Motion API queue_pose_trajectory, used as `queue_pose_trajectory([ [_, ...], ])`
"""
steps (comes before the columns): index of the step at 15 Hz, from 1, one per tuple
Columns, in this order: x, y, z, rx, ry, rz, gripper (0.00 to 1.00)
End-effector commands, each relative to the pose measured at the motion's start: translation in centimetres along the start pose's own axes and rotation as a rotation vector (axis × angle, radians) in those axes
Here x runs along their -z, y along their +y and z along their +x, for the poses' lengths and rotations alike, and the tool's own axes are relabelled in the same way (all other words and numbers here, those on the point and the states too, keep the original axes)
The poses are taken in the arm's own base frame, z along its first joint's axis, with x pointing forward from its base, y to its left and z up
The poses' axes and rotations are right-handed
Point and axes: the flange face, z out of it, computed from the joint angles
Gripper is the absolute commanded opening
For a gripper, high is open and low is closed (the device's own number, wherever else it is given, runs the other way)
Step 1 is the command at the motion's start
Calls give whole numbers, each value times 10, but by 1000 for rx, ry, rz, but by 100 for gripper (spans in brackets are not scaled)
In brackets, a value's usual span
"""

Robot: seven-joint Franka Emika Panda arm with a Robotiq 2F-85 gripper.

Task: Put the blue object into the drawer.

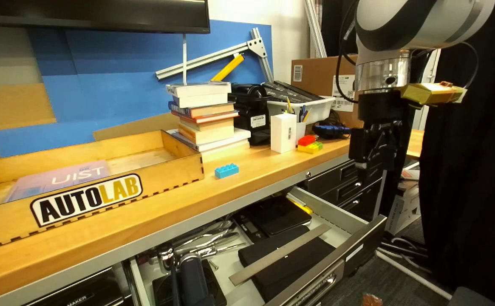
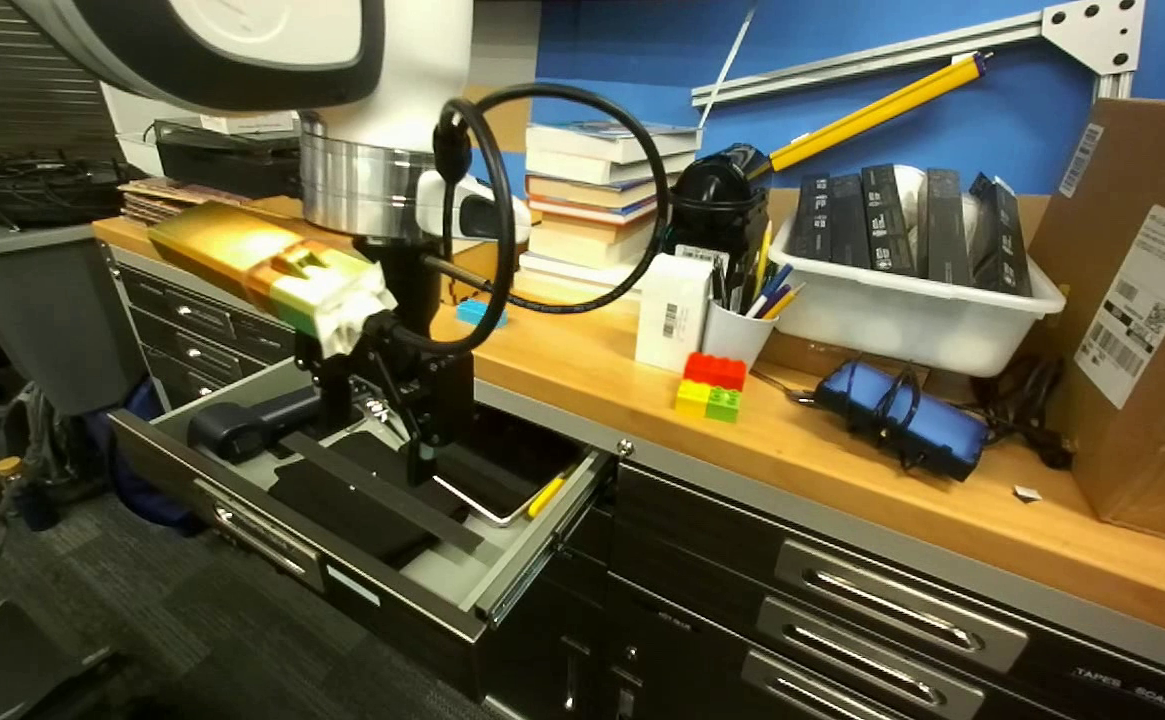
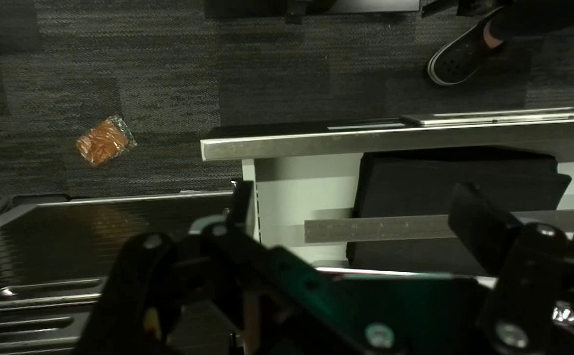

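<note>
1. In the wrist view, the end effector [image 3: 358, 209] is held with its fingers [image 3: 481, 224] spread wide apart; nothing is seen pinched between them.
2. Below it, the shallow workbench drawer [image 1: 328, 211] is seen pulled out, so no work on it is called for before the grasp. Inside, a ruler [image 3: 378, 229] is laid across a flat black item [image 3: 415, 190]; the pale drawer bottom that shows beside them is judged a fit spot for the later release.
3. Farther off, the cyan-blue toy building brick [image 1: 227, 171] is found on the bench [image 1: 260, 165], studs upward, near the corner of the wooden AUTOLAB box [image 1: 179, 178]. It is shown in both exterior views, well apart from the fingers. The reach toward it is therefore judged to be the step in hand; grasp, carry and placing are not yet done.
4. For the next move, the end effector should be carried over the bench edge to the brick, aligned with two opposite sides, lowered until these are straddled, and only then drawn together. The box corner could be struck if the descent is made off-centre.
5. Behind the brick, a stack of books [image 1: 209, 121] is seen on the bench; clearance from it should be kept as the wrist is lowered.
</note>
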Motion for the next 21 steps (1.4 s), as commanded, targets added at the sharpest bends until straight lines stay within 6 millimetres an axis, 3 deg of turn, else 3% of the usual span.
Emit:
queue_pose_trajectory([
  [1,11,-20,27,-114,110,-12,100],
  [6,23,-98,89,-158,210,-35,100],
  [10,21,-163,129,-203,202,-93,100],
  [13,14,-209,154,-139,243,-137,100],
  [17,9,-244,189,-16,328,-163,100],
  [21,6,-259,222,43,349,-167,100],
])
